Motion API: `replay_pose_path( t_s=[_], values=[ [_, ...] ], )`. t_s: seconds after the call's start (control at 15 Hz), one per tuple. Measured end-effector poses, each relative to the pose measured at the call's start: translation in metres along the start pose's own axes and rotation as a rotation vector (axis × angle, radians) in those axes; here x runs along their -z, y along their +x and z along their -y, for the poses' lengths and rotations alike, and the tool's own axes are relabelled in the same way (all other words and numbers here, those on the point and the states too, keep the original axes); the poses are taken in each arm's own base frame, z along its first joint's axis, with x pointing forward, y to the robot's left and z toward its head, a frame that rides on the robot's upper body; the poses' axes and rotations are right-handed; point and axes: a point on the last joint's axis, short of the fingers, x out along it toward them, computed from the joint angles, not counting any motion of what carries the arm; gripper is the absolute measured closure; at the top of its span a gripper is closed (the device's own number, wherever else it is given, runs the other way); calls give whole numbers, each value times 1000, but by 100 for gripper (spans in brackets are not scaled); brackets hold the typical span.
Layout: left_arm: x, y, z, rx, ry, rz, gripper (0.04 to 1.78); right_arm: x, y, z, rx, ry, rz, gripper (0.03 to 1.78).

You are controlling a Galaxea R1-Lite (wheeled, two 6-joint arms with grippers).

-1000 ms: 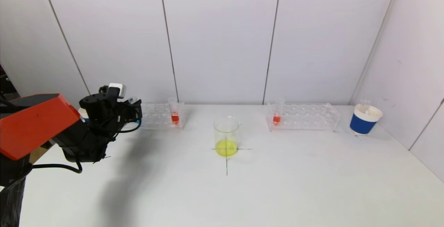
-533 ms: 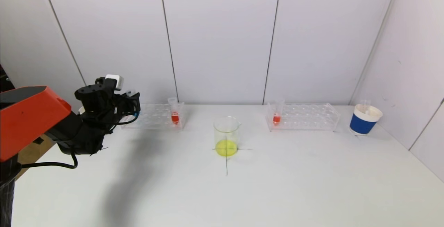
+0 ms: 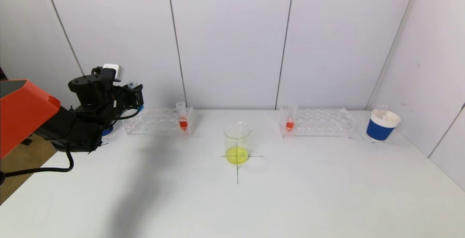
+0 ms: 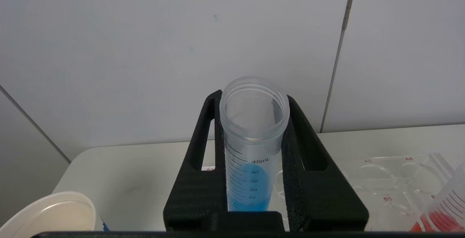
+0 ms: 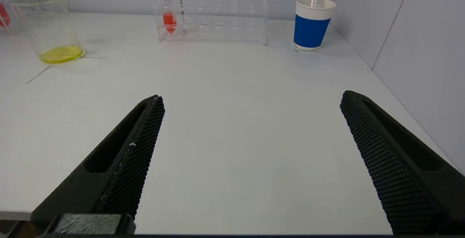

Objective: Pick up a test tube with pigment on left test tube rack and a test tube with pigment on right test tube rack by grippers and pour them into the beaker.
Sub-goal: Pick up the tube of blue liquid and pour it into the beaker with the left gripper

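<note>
Right now my left gripper (image 4: 254, 180) is clamped tight on a graduated test tube (image 4: 253, 136) that stands upright between the jaws, open mouth up, with what looks like blue pigment in its lower part. I hold it raised above the outer end of the left test tube rack (image 3: 156, 121), on the side away from the beaker (image 3: 237, 142). The beaker, with yellow liquid at its bottom, sits between the two racks and nearer me than either; from my left gripper it lies off to my right and lower, past the rack's whole length. So I judge the carry must run up first, then rightward and toward me, keeping the tube's long axis vertical until its mouth is above the beaker's rim. My right gripper (image 5: 250, 158) hangs spread wide and empty, well short of the right test tube rack (image 5: 212, 20), where a tube of red pigment (image 5: 169, 20) stands at the end nearest the beaker.
</note>
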Motion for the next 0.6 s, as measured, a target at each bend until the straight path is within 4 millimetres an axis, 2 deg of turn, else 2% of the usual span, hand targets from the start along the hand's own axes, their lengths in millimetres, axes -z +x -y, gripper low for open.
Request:
replay_pose_path(
  t_s=[0.33,0.6],
  values=[
    [-33,0,5,16,2,25,138,0,0,0,0,0,0,5],
    [-67,3,21,48,8,73,138,0,0,0,0,0,0,5]
  ],
)
